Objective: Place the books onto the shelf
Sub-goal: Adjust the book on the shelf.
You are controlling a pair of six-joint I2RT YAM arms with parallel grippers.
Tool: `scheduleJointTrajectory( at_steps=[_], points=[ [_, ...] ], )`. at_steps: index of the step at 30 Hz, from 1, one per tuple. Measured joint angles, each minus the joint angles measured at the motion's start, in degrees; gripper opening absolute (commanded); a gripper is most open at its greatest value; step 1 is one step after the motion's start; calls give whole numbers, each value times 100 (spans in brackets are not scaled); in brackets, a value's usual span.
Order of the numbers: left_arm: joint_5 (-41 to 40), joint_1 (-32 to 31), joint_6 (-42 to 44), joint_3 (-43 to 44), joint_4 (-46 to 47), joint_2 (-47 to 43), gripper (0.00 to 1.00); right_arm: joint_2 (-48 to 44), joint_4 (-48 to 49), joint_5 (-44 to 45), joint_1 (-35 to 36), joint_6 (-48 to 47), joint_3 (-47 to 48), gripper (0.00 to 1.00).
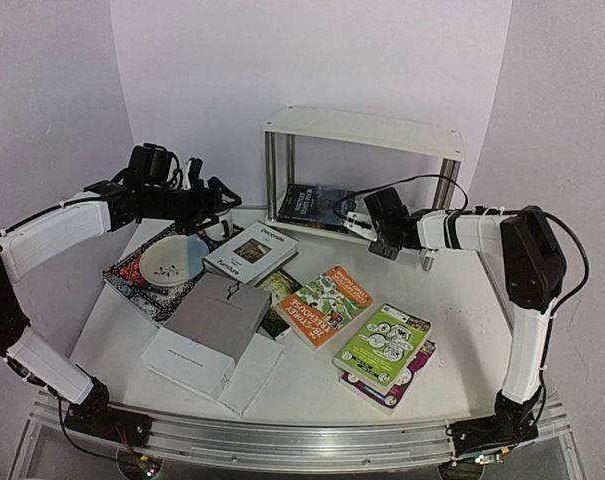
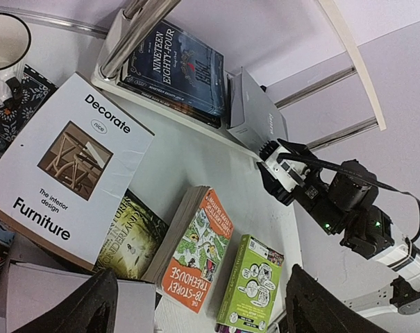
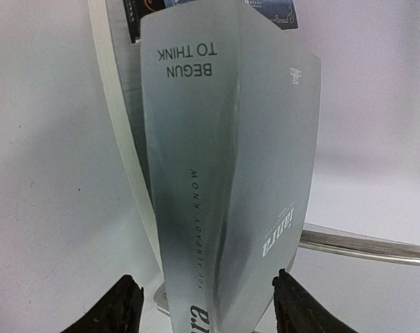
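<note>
Right gripper at the shelf, lower board, right end. We see the grey book lying flat there, just beside the flat dark book. Its long axis runs straight ahead of the fingers, into the shelf. Jaws spread, 1 finger either side, with a gap showing beside 1 of them, so we read no clamp. We judge the way out is straight back along that axis. Left gripper hangs open above the Decorate book, toward the tabletop's far edge, left of middle.
</note>
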Motion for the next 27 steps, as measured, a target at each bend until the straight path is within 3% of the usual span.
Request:
scheduleJointTrajectory(
  at_steps=[7, 12, 20, 27],
  points=[
    [2, 2, 0, 0, 4, 0, 85, -7, -44, 48, -170, -106, 9, 46],
    [4, 2, -2, 0, 4, 0, 85, 32, -88, 76, -293, -186, 90, 46],
    [7, 2, 0, 0, 4, 30, 85, 262, -151, 142, -373, -211, 395, 68],
    [0, 2, 0, 0, 4, 168, 84, -127, -625, -639, -333, 797, 420, 77]
  ],
)
